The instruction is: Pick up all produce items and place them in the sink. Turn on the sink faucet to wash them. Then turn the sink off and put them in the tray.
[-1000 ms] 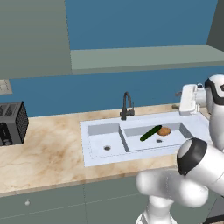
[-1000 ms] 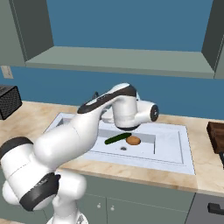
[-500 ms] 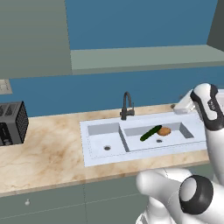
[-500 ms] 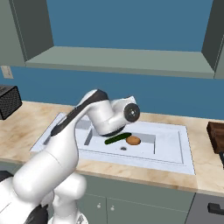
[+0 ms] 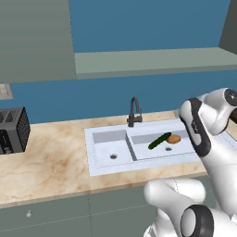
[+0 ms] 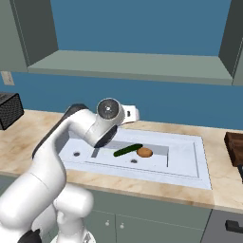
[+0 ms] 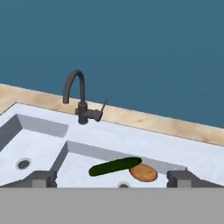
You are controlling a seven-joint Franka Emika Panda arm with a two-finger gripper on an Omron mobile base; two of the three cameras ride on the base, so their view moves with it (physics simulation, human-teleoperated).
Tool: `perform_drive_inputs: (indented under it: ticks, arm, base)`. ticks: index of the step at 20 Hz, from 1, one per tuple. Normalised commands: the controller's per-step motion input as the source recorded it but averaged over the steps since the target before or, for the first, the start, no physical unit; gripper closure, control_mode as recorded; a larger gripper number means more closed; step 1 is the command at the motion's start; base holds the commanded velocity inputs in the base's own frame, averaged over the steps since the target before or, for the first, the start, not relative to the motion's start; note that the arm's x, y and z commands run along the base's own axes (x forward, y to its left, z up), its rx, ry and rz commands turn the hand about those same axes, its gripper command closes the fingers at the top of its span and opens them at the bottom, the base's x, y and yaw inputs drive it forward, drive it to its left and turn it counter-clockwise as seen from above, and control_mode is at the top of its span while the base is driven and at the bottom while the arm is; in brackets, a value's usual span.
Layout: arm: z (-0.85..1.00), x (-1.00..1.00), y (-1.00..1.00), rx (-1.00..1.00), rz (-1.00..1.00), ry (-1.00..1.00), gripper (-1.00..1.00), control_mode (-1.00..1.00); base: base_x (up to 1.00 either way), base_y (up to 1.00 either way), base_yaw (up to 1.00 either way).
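While the marbled desk (image 5: 51,162) stretches wide under the blue wall, the pale double sink (image 5: 99,166) is set into it, with a small basin on one side and a larger one beside it. At the desk's far right edge in the right base view sits the dark brown tray (image 6: 235,147). Behind the sink stands the black faucet (image 7: 78,98). Inside the larger basin lies the cucumber (image 7: 114,166), its end touching the potato (image 7: 143,173). Both sit between and just ahead of the end effector (image 7: 112,178), whose fingertips (image 7: 41,178) are spread wide apart and hold nothing.
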Motion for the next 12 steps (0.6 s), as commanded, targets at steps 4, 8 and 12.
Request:
perform_drive_inputs:
  ticks: [4,8,12]
  arm:
    - [-0.01,-0.15,-0.01,0.0,-0.34,0.18,-1.0,-1.0]
    - [-0.15,-0.01,0.0,0.0,-0.27,0.2,-1.0,-1.0]
    - [-0.2,-0.02,-0.05,0.0,-0.17,0.12,-1.0,-1.0]
  base:
    - [0.0,0.0,0.0]
    - [0.0,0.0,0.0]
    - [0.0,0.0,0.0]
